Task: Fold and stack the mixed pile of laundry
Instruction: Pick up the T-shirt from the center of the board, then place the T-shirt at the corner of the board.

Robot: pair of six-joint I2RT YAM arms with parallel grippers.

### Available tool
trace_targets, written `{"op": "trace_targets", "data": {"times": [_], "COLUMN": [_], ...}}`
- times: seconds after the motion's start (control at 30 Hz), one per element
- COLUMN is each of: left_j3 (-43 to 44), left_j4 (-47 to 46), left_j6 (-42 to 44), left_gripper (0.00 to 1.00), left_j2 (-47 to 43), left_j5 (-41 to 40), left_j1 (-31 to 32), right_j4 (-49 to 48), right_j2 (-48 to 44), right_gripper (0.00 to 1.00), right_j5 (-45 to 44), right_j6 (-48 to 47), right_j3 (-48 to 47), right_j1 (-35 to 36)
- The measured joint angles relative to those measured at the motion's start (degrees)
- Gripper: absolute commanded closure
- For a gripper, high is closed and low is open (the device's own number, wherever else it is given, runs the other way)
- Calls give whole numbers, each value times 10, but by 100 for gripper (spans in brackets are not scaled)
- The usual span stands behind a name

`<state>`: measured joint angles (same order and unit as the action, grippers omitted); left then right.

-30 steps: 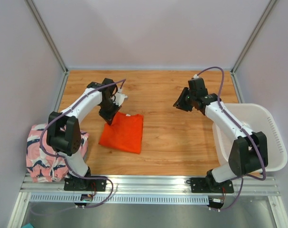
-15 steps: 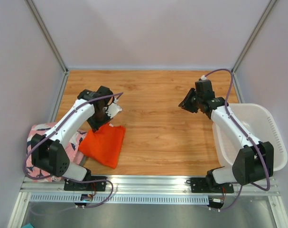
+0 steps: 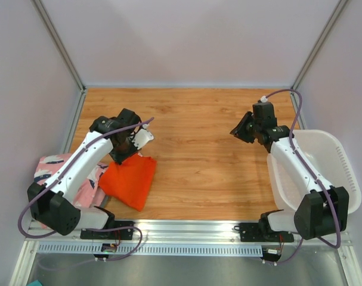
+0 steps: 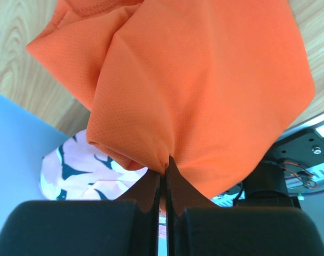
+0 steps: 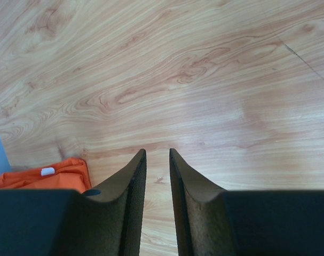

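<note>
A folded bright orange garment (image 3: 131, 180) hangs from my left gripper (image 3: 122, 156), which is shut on its upper corner near the table's left side. In the left wrist view the orange garment (image 4: 204, 80) fills the frame above the pinched jaws of the left gripper (image 4: 165, 160). The pink patterned garment (image 3: 49, 173) lies at the left edge, partly under the orange one, and shows below it as the pink garment (image 4: 92, 170). My right gripper (image 3: 239, 129) hovers open over bare wood at the right, and the right gripper (image 5: 157, 153) holds nothing.
A white slotted plastic basket (image 3: 336, 173) stands at the right edge beside the right arm. Grey walls and metal posts bound the wooden table (image 3: 198, 119). The aluminium rail with both arm bases runs along the near edge.
My left gripper carried the orange garment left and nearer, onto the edge of the pink one. The right gripper drew back to the right, toward the basket.
</note>
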<state>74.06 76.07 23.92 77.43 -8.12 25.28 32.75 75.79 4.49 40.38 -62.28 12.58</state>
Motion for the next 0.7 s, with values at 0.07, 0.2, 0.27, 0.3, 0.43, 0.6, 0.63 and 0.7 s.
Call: {"op": "trace_targets", "data": {"times": [0.07,0.2,0.27,0.3,0.43,0.6,0.63,0.7], "left_j3": [0,0,0,0,-1,0,1,2], "left_j4": [0,0,1,1,3,5,6,5], "left_j6": [3,7,10,12,20,24,26,35], "left_gripper": [100,100,100,100,100,100,100,100], "left_j2": [-12,-47,-64,-74,-110,-128,-129,-139], "left_j5": [-7,-32,-54,-67,-103,-126,-134,-154], "left_j1": [0,0,0,0,-2,-7,-9,-22], "right_j4": [0,1,0,0,0,-1,0,0], "right_j2": [-5,-7,-7,-7,-7,-8,-8,-9], "right_gripper": [73,74,74,73,73,73,73,73], "right_j5": [0,0,1,1,1,1,1,0], "right_j6": [0,0,0,0,0,0,0,0], "right_j3": [6,16,20,21,23,23,23,23], "right_j1": [-3,-6,-7,-7,-8,-8,-8,-9]}}
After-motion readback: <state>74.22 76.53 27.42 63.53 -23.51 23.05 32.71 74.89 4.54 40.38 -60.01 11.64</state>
